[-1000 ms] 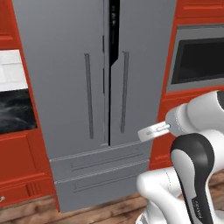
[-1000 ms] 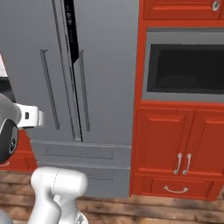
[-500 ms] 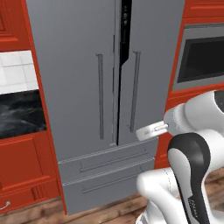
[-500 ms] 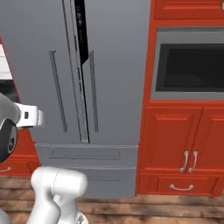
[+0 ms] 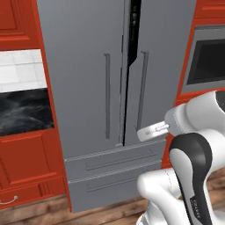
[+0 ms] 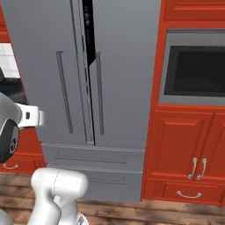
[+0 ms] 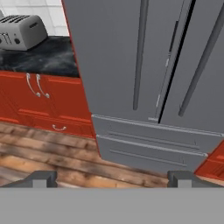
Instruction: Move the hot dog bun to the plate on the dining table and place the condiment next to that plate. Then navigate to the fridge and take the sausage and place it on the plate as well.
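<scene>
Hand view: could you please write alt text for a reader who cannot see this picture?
A tall grey fridge with two long vertical handles fills most of the frame, its doors closed above two drawers. To its left, a silver toaster sits on a black marble counter over red cabinets, with wooden floor below.

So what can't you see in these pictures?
- The inside of the fridge: its doors are closed in both base views, so no sausage can be made out.
- The fridge top: cut off by the upper edge in every view.
- The toaster: partly cut off by the hand view's left edge.
- The oven interior: too dark.
</scene>
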{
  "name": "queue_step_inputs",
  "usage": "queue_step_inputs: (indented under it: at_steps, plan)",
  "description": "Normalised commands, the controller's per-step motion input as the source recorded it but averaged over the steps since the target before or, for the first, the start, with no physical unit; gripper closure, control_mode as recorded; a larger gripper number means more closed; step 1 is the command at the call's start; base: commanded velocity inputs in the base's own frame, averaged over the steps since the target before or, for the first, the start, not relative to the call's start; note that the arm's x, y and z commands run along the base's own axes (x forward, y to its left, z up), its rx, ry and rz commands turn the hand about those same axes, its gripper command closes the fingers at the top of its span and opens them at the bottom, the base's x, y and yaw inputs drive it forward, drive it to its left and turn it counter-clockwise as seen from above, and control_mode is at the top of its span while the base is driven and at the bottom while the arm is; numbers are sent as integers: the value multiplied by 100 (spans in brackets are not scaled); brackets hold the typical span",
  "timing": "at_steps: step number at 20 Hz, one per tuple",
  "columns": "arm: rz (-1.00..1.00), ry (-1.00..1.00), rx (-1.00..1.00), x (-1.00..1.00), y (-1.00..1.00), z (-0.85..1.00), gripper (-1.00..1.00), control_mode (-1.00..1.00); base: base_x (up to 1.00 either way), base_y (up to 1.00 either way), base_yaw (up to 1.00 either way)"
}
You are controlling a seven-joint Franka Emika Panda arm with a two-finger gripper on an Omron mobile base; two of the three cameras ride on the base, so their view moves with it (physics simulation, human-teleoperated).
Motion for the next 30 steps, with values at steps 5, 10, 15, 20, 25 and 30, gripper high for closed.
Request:
queue_step_inputs:
  at_steps: [5,10,15,20,25,30]
  plan:
    - [0,0,0,0,0,0,-100,100,-2,-39,1]
    - [0,0,0,0,0,0,-100,100,0,-3,13]
    - [0,0,0,0,0,0,-100,100,0,5,4]
    - [0,0,0,0,0,0,-100,100,0,0,1]
    - [0,-4,1,3,-3,0,-100,-100,2,-1,0]
    - [-6,-19,6,19,-39,8,-100,-100,0,0,0]
